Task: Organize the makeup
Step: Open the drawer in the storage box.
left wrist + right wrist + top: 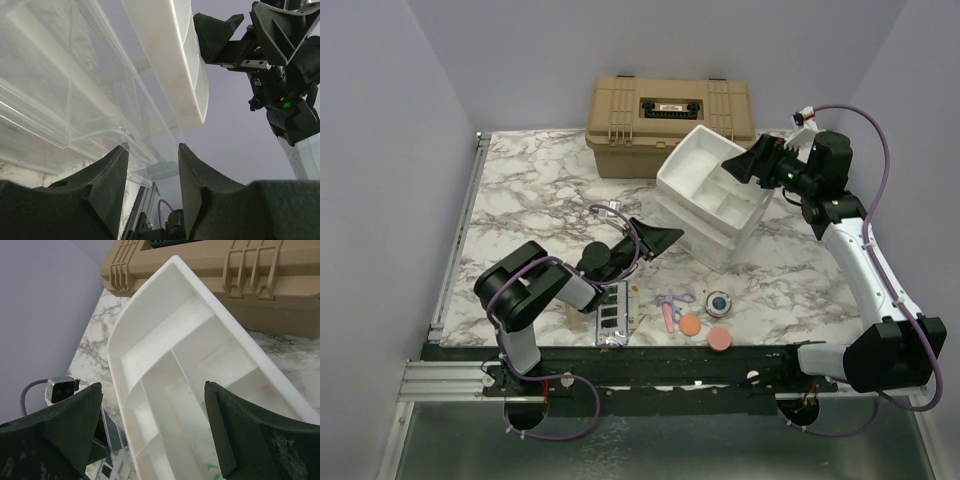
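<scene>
The makeup lies on the marble near the front edge: a flat dark palette (612, 312), a purple curler (673, 299), a pink tube (668, 319), an orange disc (690, 325), a pink disc (720, 339) and a small dark jar (719, 300). Two tiny clear bottles (610, 209) lie farther back. My left gripper (658, 238) (152, 147) is well above the table at the near-left corner of the organizer, jaws apart, the clear lower tray's lip (131, 142) by its left finger. Above the organizer's top tier (117, 335) my right gripper (740, 160) (152, 385) hangs wide open, holding nothing.
The white tiered organizer (672, 172) stands right of the table's middle, tilted, with a clear tray (75, 100) under its white top tier (170, 55). A tan hard case (665, 120) (250, 295) is shut behind it. Lilac walls close in on three sides.
</scene>
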`<action>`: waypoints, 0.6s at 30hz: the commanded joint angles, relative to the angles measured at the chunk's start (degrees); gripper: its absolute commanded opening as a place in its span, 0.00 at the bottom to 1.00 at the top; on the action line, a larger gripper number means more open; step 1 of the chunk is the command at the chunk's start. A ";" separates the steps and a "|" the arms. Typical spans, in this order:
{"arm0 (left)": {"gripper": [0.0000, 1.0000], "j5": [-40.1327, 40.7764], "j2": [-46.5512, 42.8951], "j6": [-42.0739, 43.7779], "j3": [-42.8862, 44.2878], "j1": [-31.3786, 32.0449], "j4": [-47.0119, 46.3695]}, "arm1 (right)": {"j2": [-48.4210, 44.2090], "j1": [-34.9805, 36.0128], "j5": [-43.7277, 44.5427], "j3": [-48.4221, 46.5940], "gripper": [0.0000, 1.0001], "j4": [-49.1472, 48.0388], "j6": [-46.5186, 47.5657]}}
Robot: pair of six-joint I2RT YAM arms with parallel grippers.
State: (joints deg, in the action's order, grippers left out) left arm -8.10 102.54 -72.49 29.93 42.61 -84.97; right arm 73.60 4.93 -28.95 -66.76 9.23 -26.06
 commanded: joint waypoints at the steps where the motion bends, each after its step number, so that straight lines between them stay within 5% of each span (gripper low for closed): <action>1: 0.45 0.01 -2.30 1.92 -2.45 0.33 -17.67 | 3.13 -0.09 2.01 3.20 0.89 9.93 -1.95; 14: 0.45 2.16 -3.32 0.17 -5.01 0.39 -17.60 | 2.07 -0.09 0.07 0.73 0.89 11.62 -1.69; 18: 0.54 1.68 -4.17 -0.08 -5.39 0.46 -17.59 | 1.28 -0.09 -1.53 -1.65 0.89 13.04 -0.96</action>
State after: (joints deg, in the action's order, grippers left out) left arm -7.20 99.55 -72.42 24.62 42.78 -85.30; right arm 73.89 4.93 -29.19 -68.03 11.14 -26.55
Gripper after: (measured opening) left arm 0.479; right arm 0.892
